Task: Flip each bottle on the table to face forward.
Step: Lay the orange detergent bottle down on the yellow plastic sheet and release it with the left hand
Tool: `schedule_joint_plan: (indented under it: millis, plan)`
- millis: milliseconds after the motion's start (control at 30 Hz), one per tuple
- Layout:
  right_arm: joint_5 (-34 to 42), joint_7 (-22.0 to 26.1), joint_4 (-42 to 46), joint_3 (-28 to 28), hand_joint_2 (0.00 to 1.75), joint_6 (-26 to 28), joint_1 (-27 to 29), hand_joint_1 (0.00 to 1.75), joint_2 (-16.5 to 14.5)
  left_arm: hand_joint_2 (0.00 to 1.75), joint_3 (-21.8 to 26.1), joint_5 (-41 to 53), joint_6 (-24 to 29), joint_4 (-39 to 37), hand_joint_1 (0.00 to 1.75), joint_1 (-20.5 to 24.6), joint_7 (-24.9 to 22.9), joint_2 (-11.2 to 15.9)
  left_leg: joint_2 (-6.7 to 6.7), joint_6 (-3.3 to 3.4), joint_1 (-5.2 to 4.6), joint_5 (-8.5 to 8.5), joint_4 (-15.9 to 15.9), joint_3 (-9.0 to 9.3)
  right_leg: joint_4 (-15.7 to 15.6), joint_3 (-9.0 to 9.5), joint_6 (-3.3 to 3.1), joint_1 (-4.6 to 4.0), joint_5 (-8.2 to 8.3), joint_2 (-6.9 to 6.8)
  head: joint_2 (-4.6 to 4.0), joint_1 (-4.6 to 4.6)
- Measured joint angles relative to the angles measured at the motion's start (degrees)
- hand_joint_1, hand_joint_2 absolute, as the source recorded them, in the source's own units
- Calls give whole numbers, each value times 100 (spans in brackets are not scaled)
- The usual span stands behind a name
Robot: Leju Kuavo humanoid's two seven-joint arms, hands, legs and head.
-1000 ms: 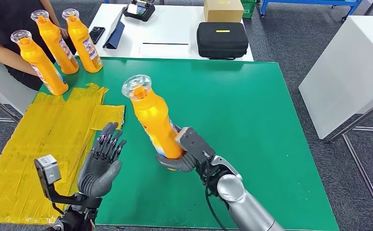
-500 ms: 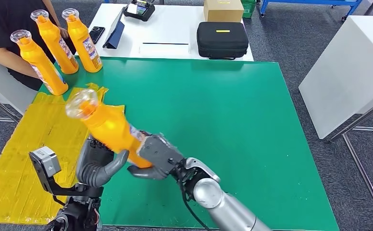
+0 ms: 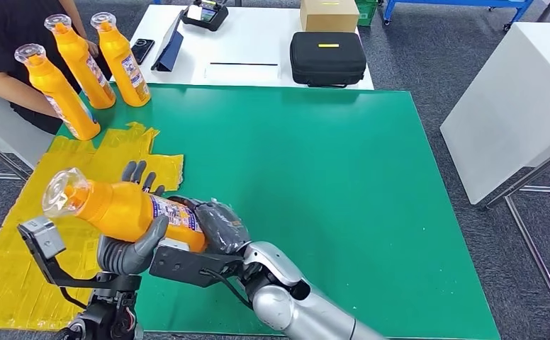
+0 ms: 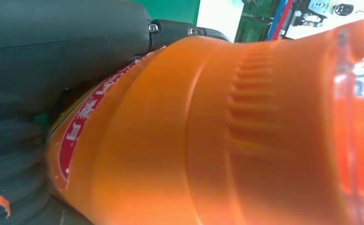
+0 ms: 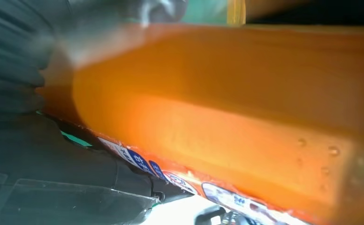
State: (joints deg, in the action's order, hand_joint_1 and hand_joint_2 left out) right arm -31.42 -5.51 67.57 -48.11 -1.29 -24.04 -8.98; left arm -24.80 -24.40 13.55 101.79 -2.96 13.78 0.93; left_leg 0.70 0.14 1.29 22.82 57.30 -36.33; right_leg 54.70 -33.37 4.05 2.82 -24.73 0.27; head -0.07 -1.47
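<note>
Near left edge: orange bottle (image 3: 127, 210) is held sideways — cap to the left.
Right hand (image 3: 215, 225): clasped around its base.
Left hand (image 3: 132, 244): cupped beneath — supporting it.

The bottle (image 3: 127, 210) is orange with a clear cap and a red, white and blue label. The table (image 3: 343, 184) is green; the sheet (image 3: 59, 205) along its left edge is yellow.

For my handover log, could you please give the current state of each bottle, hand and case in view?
Held orange bottle: tilted near horizontal, capped, off the table.
Right hand: grips its base.
Left hand: cradles its body.
Three orange bottles: upright, capped.
Black case: closed.
Cardboard box: closed.
</note>
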Motion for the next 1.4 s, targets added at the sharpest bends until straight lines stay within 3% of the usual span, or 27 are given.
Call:
schedule_joint_plan:
  millis: [133, 167, 267, 300, 500, 633, 767, 900, 1033, 1167, 1400]
  plan:
    - [44, 68, -111, -94, 175, -7, -134, 175, 0, 175, 41, -18, 2, 2, 0, -4, -1, -13, -1, 0, 0, -1, 0, 0, 0, 0, 0, 0, 0, 0, 0, 1]
    - [54, 77, -138, -114, 175, -7, -160, 175, -1, 175, 51, -19, 2, 2, 9, -6, -2, -16, -1, 0, 0, -1, 0, 0, 0, 0, 0, 0, 0, 0, 0, 1]
    - [70, 87, -194, -149, 175, -7, -211, 175, -2, 175, 68, -20, 3, 2, 140, -13, -3, -23, -1, 0, 0, -1, 0, 0, 1, 0, 0, 0, 0, 0, 0, 1]
    - [78, 91, -210, -160, 175, -7, -224, 175, -2, 175, 72, -20, 4, 2, 175, -18, -3, -23, -1, 0, 0, -1, 0, 0, 1, 0, 0, 0, 0, 0, 0, 0]
    - [171, 116, -288, -239, 175, 14, -270, 175, 0, 175, 152, -21, 19, 30, 175, -127, 62, -23, 0, 0, 0, 0, 0, 0, 0, -4, 0, 0, 0, 1, 0, 0]
    - [192, 135, -320, -278, 175, 44, -268, 3, 8, 175, 193, -17, 18, 62, 175, -208, 112, -36, 1, -1, 0, 0, 0, -1, 0, -5, 0, 0, 0, 1, 0, 1]
    - [212, 52, -348, -327, 175, 163, -220, 0, 33, 175, 250, 23, 41, 122, 175, -286, 123, -73, 0, 0, 0, 0, 0, -1, 0, -5, 0, 0, 0, 1, 0, 0]
    - [350, -66, -367, -287, 0, 413, -83, 0, 89, 175, 321, 83, 78, 204, 175, -369, 127, -115, 0, 0, 0, 0, 0, -1, 0, -5, 0, 0, 0, 0, 0, 1]
    - [391, -169, -368, -89, 0, 601, 108, 0, 145, 175, 416, 580, 244, 292, 175, -379, 238, -153, 1, 0, 0, 0, 0, -3, 0, -6, 0, 0, 0, 0, 0, 0]
    - [360, -91, -310, 387, 0, 669, 322, 0, 260, 175, 687, 2077, 764, 396, 175, -375, 413, -209, -2, 0, 0, 0, 0, -3, -1, -4, 0, 0, 0, -2, 0, 1]
    - [373, 147, 526, 1401, 0, 608, 965, 0, 637, 175, 1375, 4818, 1617, 305, 175, -484, 280, -214, -4, 0, -2, 1, 1, -5, -2, -6, 0, 1, 0, -4, 0, 1]
